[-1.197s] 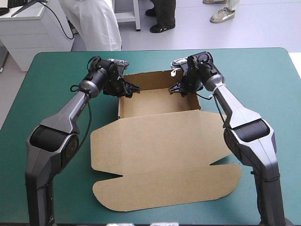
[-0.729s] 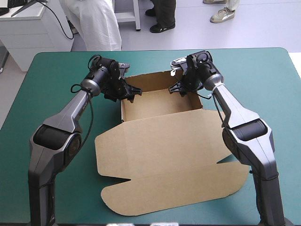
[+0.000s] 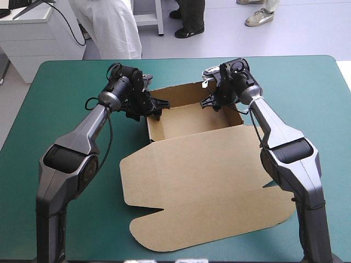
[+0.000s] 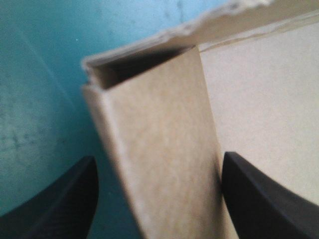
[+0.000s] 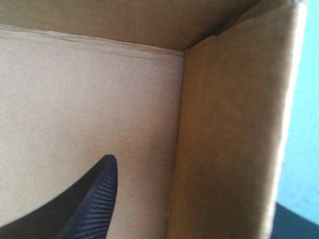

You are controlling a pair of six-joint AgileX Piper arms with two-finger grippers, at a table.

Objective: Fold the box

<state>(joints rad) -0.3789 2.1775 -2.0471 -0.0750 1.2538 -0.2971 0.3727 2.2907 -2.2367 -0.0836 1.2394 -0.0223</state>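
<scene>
Box [image 3: 197, 164], just one, brown, lies on the teal-green cover [image 3: 66, 82]. Its tray [image 3: 192, 118] sits toward 12 o'clock from the table's middle and its lid [image 3: 208, 186] lies flat toward 6 o'clock. I count three raised walls on the tray: far, left and right.

Two grippers are at it. The left gripper [image 3: 153, 107] is at the tray's 10 o'clock corner, black fingers spread wide and straddling the left wall [image 4: 159, 164]. The finger on the inner side looks to be touching the board. The right gripper [image 3: 211, 103] is at the 2 o'clock corner, fingers also apart, one inside the tray and one outside the right wall [image 5: 224, 149].

Inside the tray I see only those two fingertips.
</scene>
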